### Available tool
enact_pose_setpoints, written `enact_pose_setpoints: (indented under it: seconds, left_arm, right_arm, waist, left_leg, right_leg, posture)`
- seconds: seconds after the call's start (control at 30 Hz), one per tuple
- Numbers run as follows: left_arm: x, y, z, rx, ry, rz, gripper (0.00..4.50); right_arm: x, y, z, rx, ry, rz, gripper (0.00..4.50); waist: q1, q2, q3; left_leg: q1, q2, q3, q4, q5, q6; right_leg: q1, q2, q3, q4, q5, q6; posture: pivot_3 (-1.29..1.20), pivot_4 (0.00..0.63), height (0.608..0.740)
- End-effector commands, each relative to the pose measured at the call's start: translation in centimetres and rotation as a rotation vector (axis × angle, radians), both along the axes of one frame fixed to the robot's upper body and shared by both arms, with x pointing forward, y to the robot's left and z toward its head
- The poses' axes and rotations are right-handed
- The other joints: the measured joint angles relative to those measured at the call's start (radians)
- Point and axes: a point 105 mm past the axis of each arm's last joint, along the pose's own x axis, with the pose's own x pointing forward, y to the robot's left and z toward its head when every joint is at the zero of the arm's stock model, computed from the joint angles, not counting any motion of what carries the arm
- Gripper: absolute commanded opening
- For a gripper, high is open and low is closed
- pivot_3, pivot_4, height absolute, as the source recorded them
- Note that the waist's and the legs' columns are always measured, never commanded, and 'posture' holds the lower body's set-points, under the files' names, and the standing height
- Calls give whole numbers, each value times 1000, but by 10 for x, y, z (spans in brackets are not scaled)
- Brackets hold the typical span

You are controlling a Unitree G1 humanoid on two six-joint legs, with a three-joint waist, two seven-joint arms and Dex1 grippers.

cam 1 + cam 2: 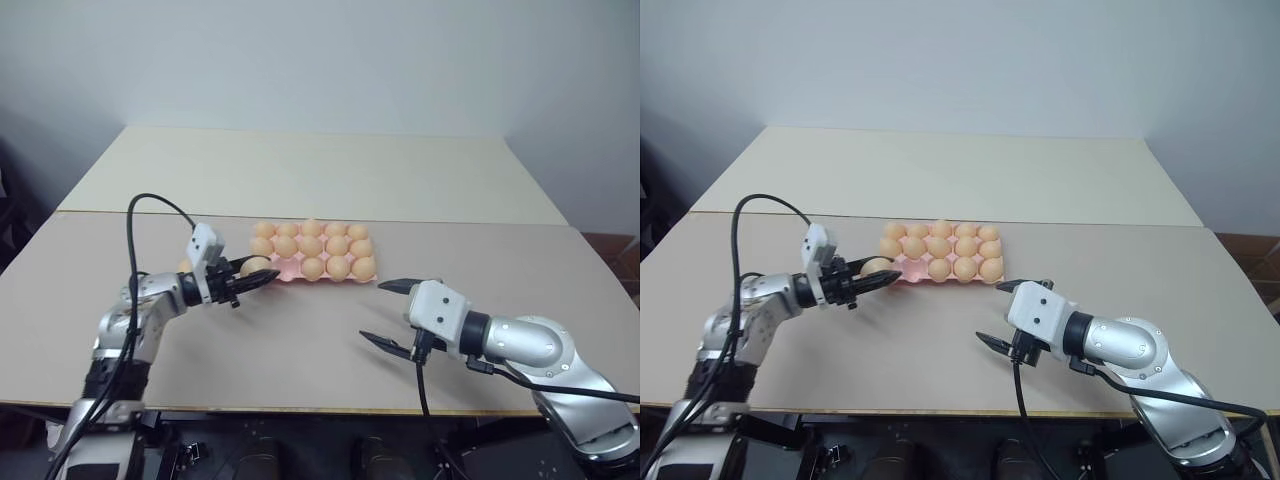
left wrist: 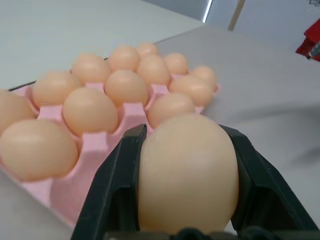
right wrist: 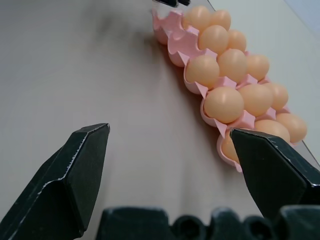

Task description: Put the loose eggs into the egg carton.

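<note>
The egg carton (image 1: 283, 268), a pale pink tray, lay on the light table (image 1: 300, 340) near its middle, just in front of the seam where a second table (image 1: 310, 170) butted against the first. Tan-orange eggs filled most of its cups; the near row's leftmost cups looked bare, with pink moulding showing there in the left wrist view. The left gripper (image 1: 262, 279) had closed its two black fingers on one egg (image 2: 186, 175), gripping it by its sides, and it hung at the carton's near left corner, the egg just above and beside the empty pink cups rather than seated in any of them. The gripper pointed roughly level toward the tray. Another loose egg (image 1: 184, 265) appeared partly hidden behind the left wrist, resting on the table to the left of the carton. The right gripper (image 1: 385, 312) stood with its fingers spread wide and nothing between them, hovering over bare table in front of the carton's right end and well apart from it. In the right wrist view its two black fingers (image 3: 75, 175) framed the tabletop, with the carton running away at an angle beyond them, eggs seated along the visible rows
</note>
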Motion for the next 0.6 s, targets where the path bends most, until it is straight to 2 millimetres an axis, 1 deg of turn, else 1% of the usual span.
enact_pose_setpoints:
  seconds: [0.03, 0.1, 0.17, 0.33, 0.4, 0.47, 0.5, 0.6]
  left_arm:
    - [13, -7, 8, 30, -75, 22, 1797]
    - [21, -9, 10, 24, -100, 42, 1797]
    - [24, -12, 11, 24, -128, 39, 1797]
    - [24, -17, 6, 49, -138, -6, 1797]
    - [20, -21, 7, 32, -140, -53, 1797]
    - [21, -22, 8, 27, -147, -53, 2505]
    - [22, -22, 8, 28, -152, -44, 2743]
    - [26, -21, 9, 16, -179, -6, 3738]
  right_arm:
    - [-1, 1, 10, 16, -68, -24, 4500]
    - [-2, 1, 10, 22, -76, -40, 4500]
    - [-3, 1, 9, 23, -78, -50, 4500]
    - [-6, 2, 6, 23, -88, -68, 4500]
    - [-6, 2, 6, 26, -85, -73, 4500]
    - [-6, 2, 6, 24, -85, -68, 4500]
    - [-6, 2, 6, 23, -85, -66, 4500]
    - [-5, 2, 6, 15, -88, -54, 4500]
  waist:
    - [-2, 0, 0]
    - [-2, 0, 0]
    - [-3, 0, 0]
    - [-2, 0, 0]
    - [-3, 0, 0]
    - [-3, 0, 0]
    - [-3, 0, 0]
    - [-3, 0, 0]
  left_leg:
    - [0, 0, 0, 0, 0, 0]
    - [0, 0, 0, 0, 0, 0]
    - [0, 0, -1, 0, 0, 0]
    - [0, 0, -1, 0, 0, 0]
    - [0, 0, -1, 0, 0, 0]
    - [0, 0, -1, 0, 0, 0]
    - [0, 0, -1, 0, 0, 0]
    - [0, 0, -1, 0, 0, 0]
  right_leg:
    - [0, 0, 0, 0, 0, 0]
    - [0, 0, 0, 0, 0, 0]
    - [0, 0, 0, 0, 0, 0]
    - [0, 0, -1, 0, 0, 0]
    - [0, 0, -1, 0, 0, 0]
    - [0, 0, -1, 0, 0, 0]
    - [0, 0, -1, 0, 0, 0]
    - [0, 0, -1, 0, 0, 0]
  posture:
    - [0, 150, 740]
    - [0, 150, 740]
    - [0, 150, 740]
    - [0, 150, 740]
    - [0, 150, 740]
    - [0, 150, 740]
    - [0, 150, 740]
    - [0, 150, 740]
